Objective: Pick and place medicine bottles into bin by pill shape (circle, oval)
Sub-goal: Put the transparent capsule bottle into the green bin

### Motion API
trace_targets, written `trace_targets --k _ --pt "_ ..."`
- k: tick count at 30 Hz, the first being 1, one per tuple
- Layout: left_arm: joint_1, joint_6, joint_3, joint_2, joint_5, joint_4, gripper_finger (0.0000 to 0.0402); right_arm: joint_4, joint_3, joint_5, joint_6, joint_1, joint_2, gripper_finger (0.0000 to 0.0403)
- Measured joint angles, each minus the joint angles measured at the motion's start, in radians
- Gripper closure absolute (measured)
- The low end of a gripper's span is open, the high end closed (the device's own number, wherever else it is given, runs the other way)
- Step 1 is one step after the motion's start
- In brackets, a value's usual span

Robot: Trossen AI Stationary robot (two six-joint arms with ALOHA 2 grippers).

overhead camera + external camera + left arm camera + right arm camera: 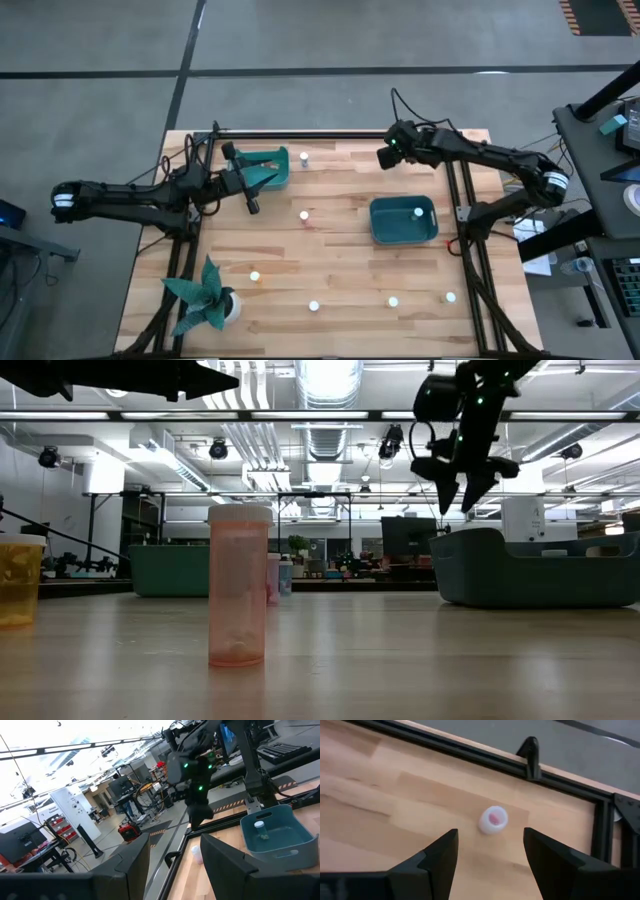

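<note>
Right pincer (490,852) spread wide, empty, poised high above far desk edge; lone medicine bottle (493,819) stands between its fingers in wrist view, likely next pick. Right arm reaches inward from right side, wrist bent down. Right teal bin (404,220) near, already holds one bottle (417,211). Left pincer (172,862) open, empty, tilted up beside left teal bin (266,167), waiting. Other bottles scattered over desk (340,270): one mid-desk (305,215), several along near edge.

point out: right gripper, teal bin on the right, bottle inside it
right gripper (384,156), high view, between its fingertips.
teal bin (380,222), high view, left wall.
bottle (418,211), high view, white cap.
</note>
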Motion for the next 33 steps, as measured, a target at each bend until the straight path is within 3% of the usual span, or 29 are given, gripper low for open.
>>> trace_targets --k 8,33 --pt "0.000 0.001 0.000 0.000 0.000 0.000 0.0242 0.003 0.012 -0.095 -0.051 -0.091 0.095 0.0186" --pt "0.000 0.002 0.000 0.000 0.000 0.000 0.0242 0.133 0.011 -0.103 -0.144 -0.181 0.272 0.0186"
